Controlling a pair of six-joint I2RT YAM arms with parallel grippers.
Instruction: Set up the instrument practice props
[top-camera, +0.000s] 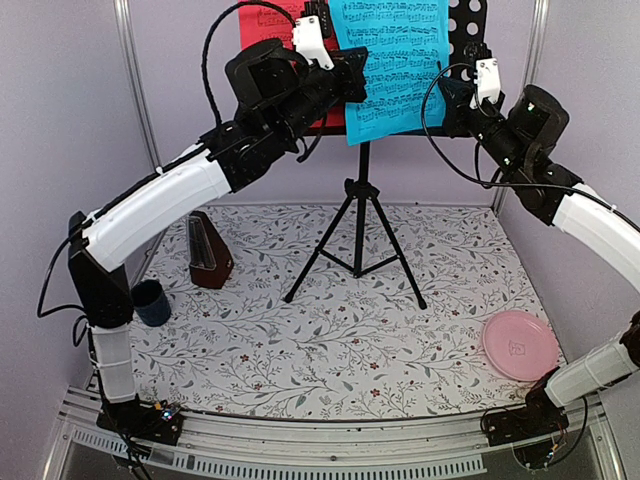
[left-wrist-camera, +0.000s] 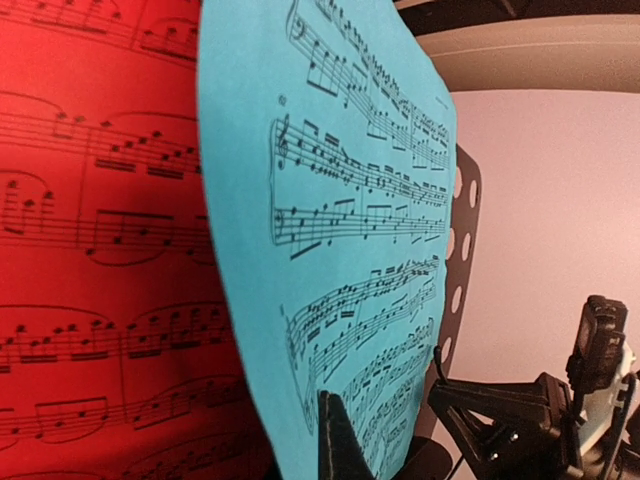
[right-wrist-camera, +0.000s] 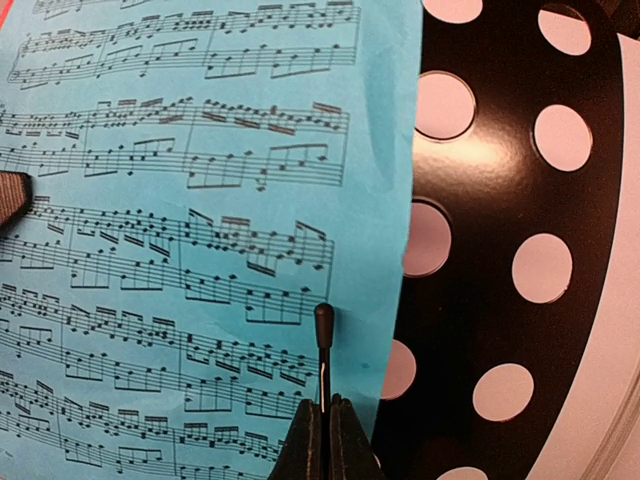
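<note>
Floral tabletop (top-camera: 350, 340), lilac walls. Dead centre: music stand (top-camera: 361, 205) upright, red sheet (left-wrist-camera: 100, 250) and cyan sheet (top-camera: 395, 60) on its desk at 12 o'clock. Metronome (top-camera: 208, 250) standing at 9 o'clock. Left gripper (top-camera: 318, 30) at the sheets, closed. Right gripper (right-wrist-camera: 323, 430) seemingly pinched closed, hold unclear. Probably only straightening left.

White arms (top-camera: 160, 200), black joints (top-camera: 98, 282), black cables (top-camera: 205, 70)

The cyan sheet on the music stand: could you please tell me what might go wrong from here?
1. The cyan sheet sits tilted, its lower edge seemingly below the ledge of the music stand; it may slide off.
2. It overlaps the red sheet, so any adjustment could drag that along.
3. The right gripper works close against the stand, which rests on thin tripod legs; a push might tip it.
</note>
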